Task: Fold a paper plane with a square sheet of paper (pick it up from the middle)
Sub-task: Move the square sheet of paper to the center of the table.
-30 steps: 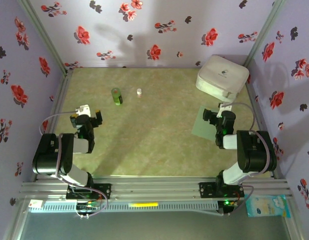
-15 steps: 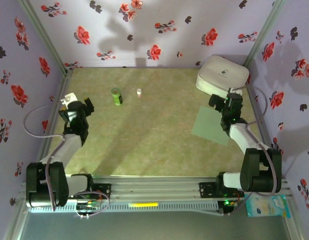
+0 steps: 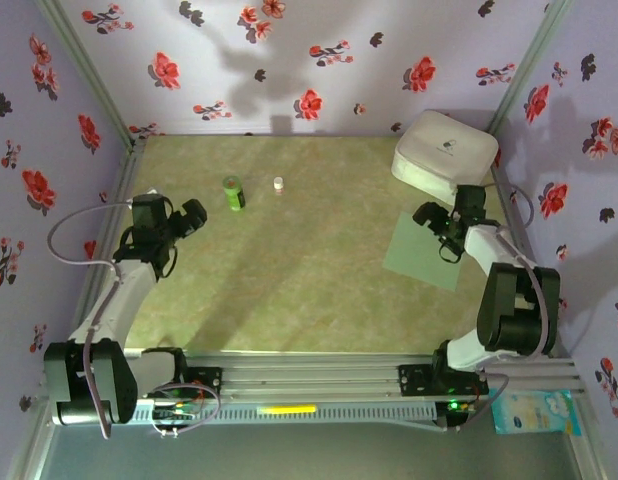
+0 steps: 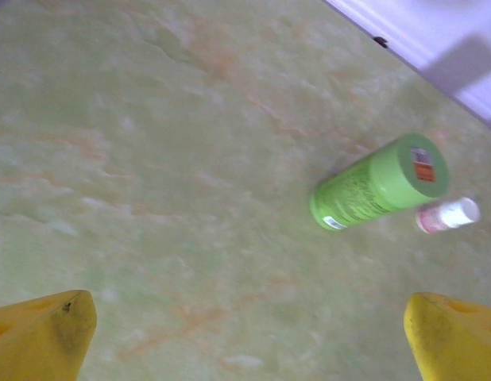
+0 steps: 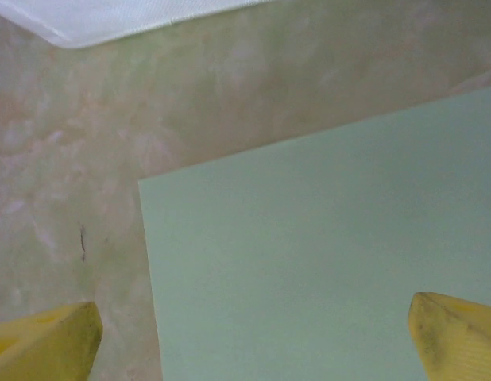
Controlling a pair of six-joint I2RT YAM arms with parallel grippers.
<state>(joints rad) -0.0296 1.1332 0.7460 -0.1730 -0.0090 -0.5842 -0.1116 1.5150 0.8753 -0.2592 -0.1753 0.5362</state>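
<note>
The square sheet of paper [image 3: 421, 255] lies flat and unfolded on the right side of the table, pale green; its corner and face show below the right wrist camera as the sheet [image 5: 325, 270]. My right gripper [image 3: 436, 222] hovers over the sheet's upper edge, open, its yellow fingertips [image 5: 51, 337] spread wide with nothing between them. My left gripper [image 3: 189, 217] is at the left side of the table, open over bare tabletop, yellow fingertips [image 4: 39, 333] far apart. No folded paper plane is in view.
A bright green cylindrical bottle [image 3: 233, 192] lies at back centre-left, also seen as the bottle [image 4: 380, 181], with a small white vial [image 3: 278, 184] beside it. A white rounded case [image 3: 444, 153] sits at the back right, just behind the sheet. Floral walls enclose the table.
Both arms have unfolded from near their bases. The left gripper swung toward the bottle; the right gripper stayed over the sheet's upper edge. The sheet has stayed put.
</note>
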